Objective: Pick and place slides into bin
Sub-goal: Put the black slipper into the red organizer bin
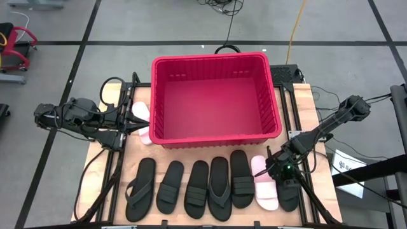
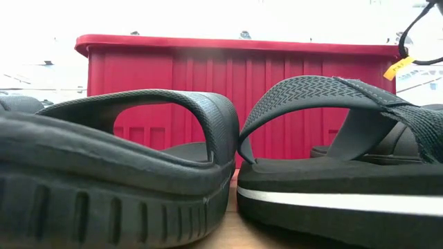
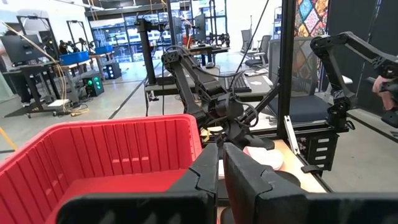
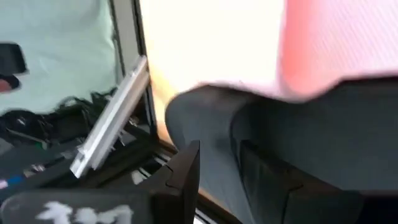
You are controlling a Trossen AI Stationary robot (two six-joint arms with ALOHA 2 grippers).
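Note:
The red bin (image 1: 216,95) stands at the table's far middle with nothing in it; it also shows in the low view (image 2: 235,90) and the left wrist view (image 3: 106,155). A row of black slides (image 1: 197,184) and thong flip-flops (image 1: 140,189) lies along the near edge, with a pale pink slide (image 1: 264,183) and one more black slide (image 1: 290,192) at its right end. A second pink slide (image 1: 142,121) lies by the bin's left wall. My left gripper (image 1: 135,121) is shut above that slide. My right gripper (image 1: 280,169) is just above the rightmost black slide. My left gripper (image 3: 220,180) has nothing between its fingers in its wrist view; it does not touch the pink slide beneath it. My right gripper (image 4: 217,180) comes from above onto the black slide's far end (image 4: 211,130), whose rim is not yet between the two fingers. The slide lies on the table beside the pink slide (image 4: 342,43).
The bin's near wall (image 1: 216,137) stands just beyond the row of slides. Black frame rails run along the table's left (image 1: 114,159) and right (image 1: 299,127) sides. Two black slides (image 2: 118,173) fill the front of the low view.

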